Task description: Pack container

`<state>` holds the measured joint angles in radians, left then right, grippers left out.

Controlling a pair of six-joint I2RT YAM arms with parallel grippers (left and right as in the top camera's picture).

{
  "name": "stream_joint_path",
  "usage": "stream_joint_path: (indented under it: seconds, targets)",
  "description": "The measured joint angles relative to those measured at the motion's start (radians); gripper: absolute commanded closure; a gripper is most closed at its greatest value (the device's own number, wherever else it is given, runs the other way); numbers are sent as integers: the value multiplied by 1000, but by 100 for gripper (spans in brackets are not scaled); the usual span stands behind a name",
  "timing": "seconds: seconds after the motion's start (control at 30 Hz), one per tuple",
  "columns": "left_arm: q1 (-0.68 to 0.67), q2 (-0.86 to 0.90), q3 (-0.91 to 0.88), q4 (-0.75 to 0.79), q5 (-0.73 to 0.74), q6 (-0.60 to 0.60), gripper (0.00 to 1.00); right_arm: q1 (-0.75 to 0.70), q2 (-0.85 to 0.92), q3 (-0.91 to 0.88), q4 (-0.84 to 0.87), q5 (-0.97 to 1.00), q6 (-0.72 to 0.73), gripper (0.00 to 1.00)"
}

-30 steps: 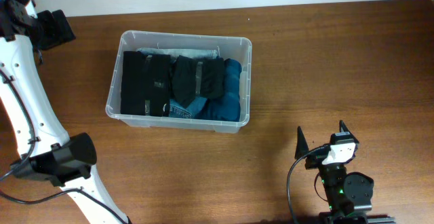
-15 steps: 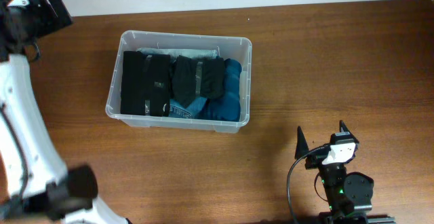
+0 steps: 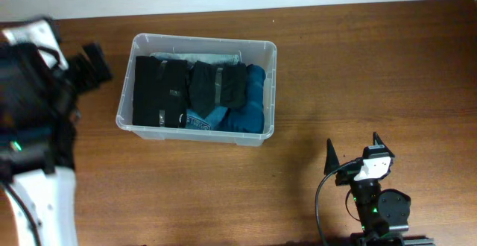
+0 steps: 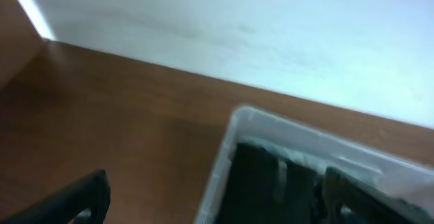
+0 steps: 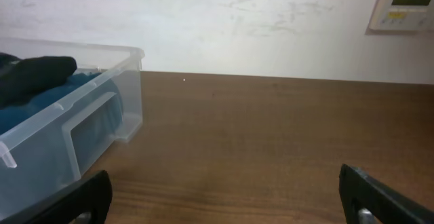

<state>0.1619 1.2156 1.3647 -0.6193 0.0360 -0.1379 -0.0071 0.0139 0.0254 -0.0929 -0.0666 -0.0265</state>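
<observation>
The container, a clear plastic bin, stands left of the table's middle. It holds folded black garments, a dark grey one and blue ones. My left gripper is blurred with motion, just left of the bin's far left corner, open and empty. In the left wrist view its fingers straddle the bin's corner rim. My right gripper is open and empty near the front right. The right wrist view shows its fingers over bare wood, with the bin at the left.
The wooden table runs to a white wall at the back. My left arm's white body covers the table's front left. A wall control panel shows in the right wrist view.
My left arm has swung: its gripper moved from the far left back corner rightwards and forwards, close to the bin's left side. The right arm and the bin's contents are unchanged.
</observation>
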Motion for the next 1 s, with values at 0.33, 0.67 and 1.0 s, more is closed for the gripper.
stream_joint_path:
  seconds: [0.33, 0.67, 1.0]
  targets:
    - [-59, -317, -506, 333, 10, 8, 1, 0, 0, -2, 2, 3, 0, 2]
    - [-59, -615, -1000, 713, 58, 12, 1, 0, -2, -3, 3, 4, 0, 2]
    - [-59, -896, -1279, 853, 66, 15, 1, 0, -2, -4, 4, 7, 1, 2]
